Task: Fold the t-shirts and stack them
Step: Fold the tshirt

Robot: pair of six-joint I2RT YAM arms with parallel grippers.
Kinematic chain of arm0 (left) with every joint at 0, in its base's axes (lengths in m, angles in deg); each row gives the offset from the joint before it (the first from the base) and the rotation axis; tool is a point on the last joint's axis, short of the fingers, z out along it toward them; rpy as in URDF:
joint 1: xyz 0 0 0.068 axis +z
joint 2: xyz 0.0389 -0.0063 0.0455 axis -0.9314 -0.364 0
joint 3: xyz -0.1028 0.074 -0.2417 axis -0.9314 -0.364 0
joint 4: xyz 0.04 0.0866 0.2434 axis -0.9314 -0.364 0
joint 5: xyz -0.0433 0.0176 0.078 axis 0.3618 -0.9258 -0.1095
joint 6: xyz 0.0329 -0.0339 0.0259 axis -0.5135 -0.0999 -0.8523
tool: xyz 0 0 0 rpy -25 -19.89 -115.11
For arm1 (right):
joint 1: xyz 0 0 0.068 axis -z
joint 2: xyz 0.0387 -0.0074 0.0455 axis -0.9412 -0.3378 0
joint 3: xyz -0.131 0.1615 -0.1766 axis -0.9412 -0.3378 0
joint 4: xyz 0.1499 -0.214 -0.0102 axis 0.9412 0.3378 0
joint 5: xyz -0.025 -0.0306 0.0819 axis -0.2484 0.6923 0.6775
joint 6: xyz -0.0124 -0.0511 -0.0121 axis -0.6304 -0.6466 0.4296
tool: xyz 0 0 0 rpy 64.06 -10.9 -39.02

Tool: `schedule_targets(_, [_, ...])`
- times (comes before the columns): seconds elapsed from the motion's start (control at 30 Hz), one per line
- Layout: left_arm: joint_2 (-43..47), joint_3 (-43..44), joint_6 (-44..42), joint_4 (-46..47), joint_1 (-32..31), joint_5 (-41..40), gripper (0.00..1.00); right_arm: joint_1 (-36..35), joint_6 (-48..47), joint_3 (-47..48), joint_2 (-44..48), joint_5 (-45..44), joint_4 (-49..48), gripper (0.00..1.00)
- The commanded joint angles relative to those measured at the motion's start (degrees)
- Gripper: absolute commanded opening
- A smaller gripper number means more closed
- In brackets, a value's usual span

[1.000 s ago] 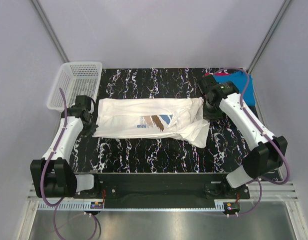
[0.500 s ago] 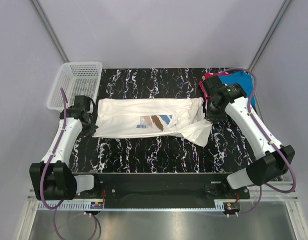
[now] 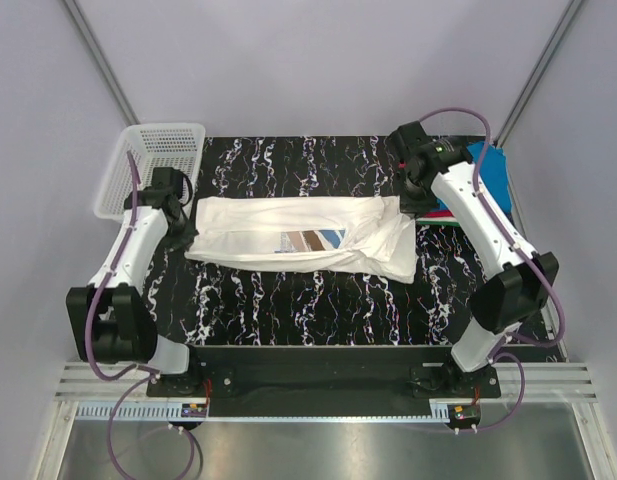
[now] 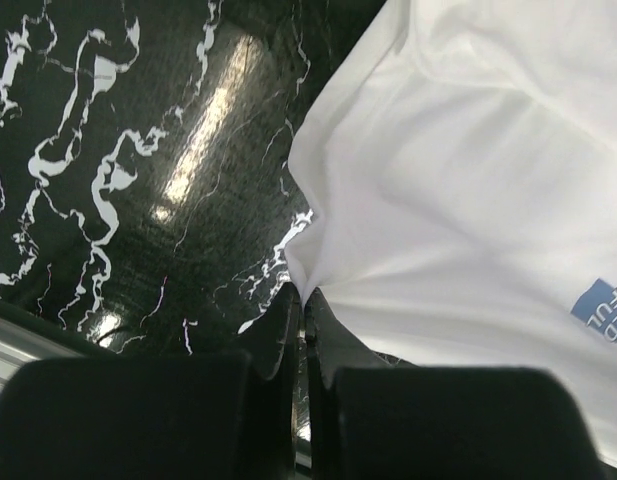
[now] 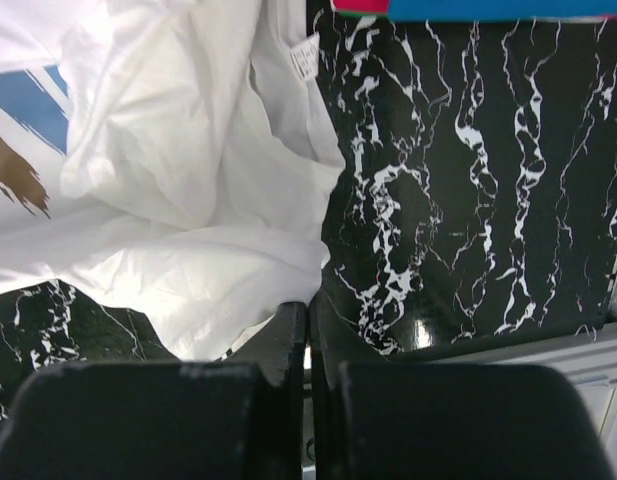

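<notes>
Pulled rearward, the soft, creased white t-shirt point(image 3: 278, 222) now has its near edge held up off the glossy marbled table point(image 3: 288, 300); left gripper point(image 4: 300, 300) and right gripper point(image 5: 308, 312) each stay clamped on its edge.

A: Top cam, where?
B: Fixed, high, behind arm bases. Faces down + fwd, far off, whole table point(image 3: 288, 300) in frame.
A: Wrist cams?
B: V. close, low, aimed along own fingers. Left: past left gripper point(image 4: 300, 298) at white t-shirt point(image 4: 468, 180), left edge. Right: past right gripper point(image 5: 308, 308) at shirt's right end.
A: Overlap?
B: Shirt + marble top in all three. Print point(image 3: 310, 240) too, only partly in wrist views.
</notes>
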Motion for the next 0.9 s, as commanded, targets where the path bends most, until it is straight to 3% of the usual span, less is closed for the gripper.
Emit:
schedule_targets(0.0, [-4.6,7.2,-1.2,0.3,0.4,-1.4,0.00,0.5,-1.5,7.2,-4.9,-2.8,-0.7,0.00])
schedule_targets(0.87, [-25.0,25.8,-5.0,-5.5,0.4,-0.5,0.00,5.1,-1.6,29.9,-27.8,-4.7,1.3,0.00])
